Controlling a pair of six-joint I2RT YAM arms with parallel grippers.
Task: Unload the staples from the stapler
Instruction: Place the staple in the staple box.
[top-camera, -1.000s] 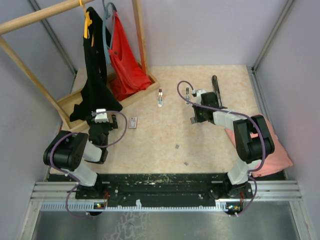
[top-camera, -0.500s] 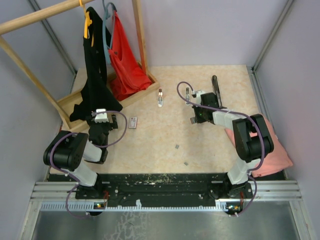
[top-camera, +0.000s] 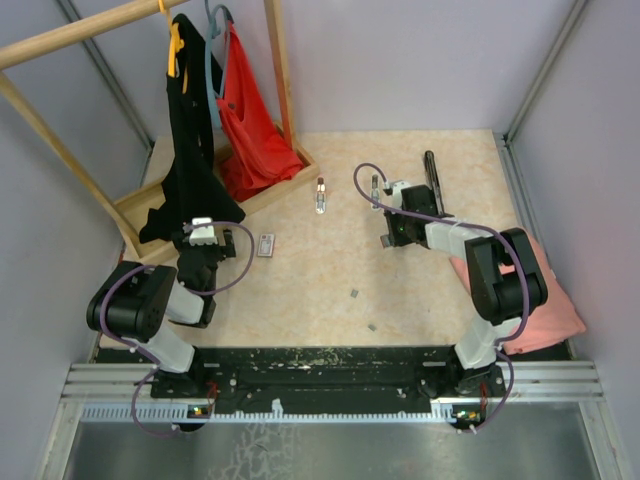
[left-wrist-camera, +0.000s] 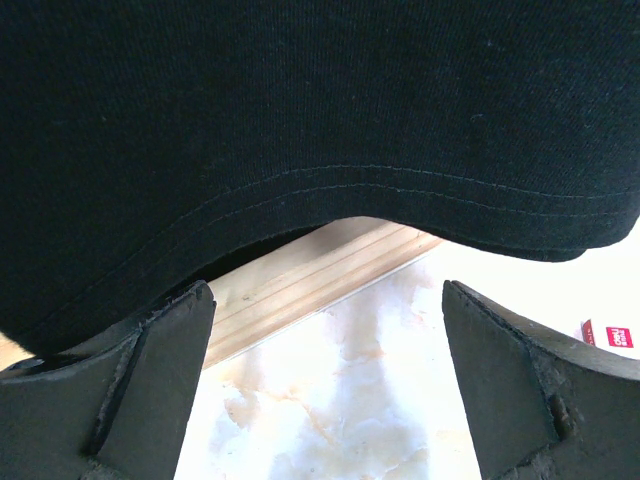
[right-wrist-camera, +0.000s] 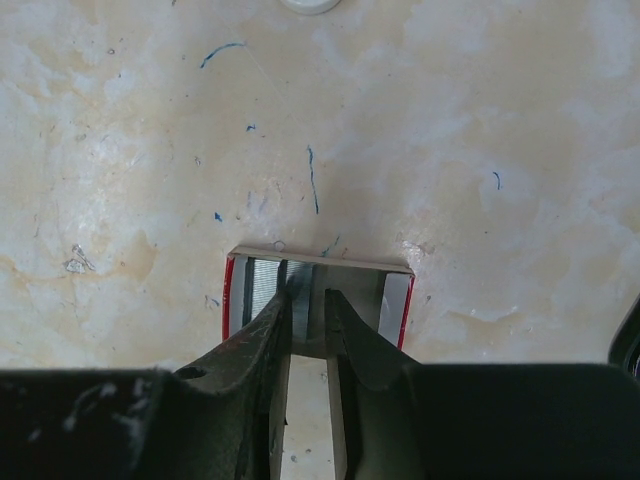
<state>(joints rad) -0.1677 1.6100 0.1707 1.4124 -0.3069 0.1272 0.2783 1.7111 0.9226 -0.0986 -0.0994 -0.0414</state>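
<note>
Slim black stapler of two long narrow arms (top-camera: 432, 180), flat on the pale marbled table (top-camera: 300, 290), just beyond the right gripper (top-camera: 389, 238) and a little to its right; near it, but apart so far as can be seen

Long axis running away from the arm bases, only slightly slanted, so almost in line with the reach of the right arm; near end partly hidden behind that arm's wrist, so cannot tell whether open or folded shut at the hinge

Right gripper pointing down at the table, not at the stapler, tips set over a small shallow tray with red side edges and a silvery inside (right-wrist-camera: 320, 260); fingers drawn close with only a narrow slit between them; cannot tell whether clenched on something thin from the tray or merely almost closed on nothing

Tiny silvery-grey staples (top-camera: 353, 293), as two loose specks on the table, on the base side of the right gripper and a little to its left, apart from each other

Left gripper (left-wrist-camera: 325, 300) well apart to the left of the right gripper, released, fingers spread wide and empty, with the hem of a black knitted garment (left-wrist-camera: 300, 90) hanging right before it

By judgement, right arm clearly the nearer one to the stapler; for the coming move, would need to swing beyond and to the right, and to meet the stapler across its narrow width, jaws at a right angle to the long axis and not along it
</note>
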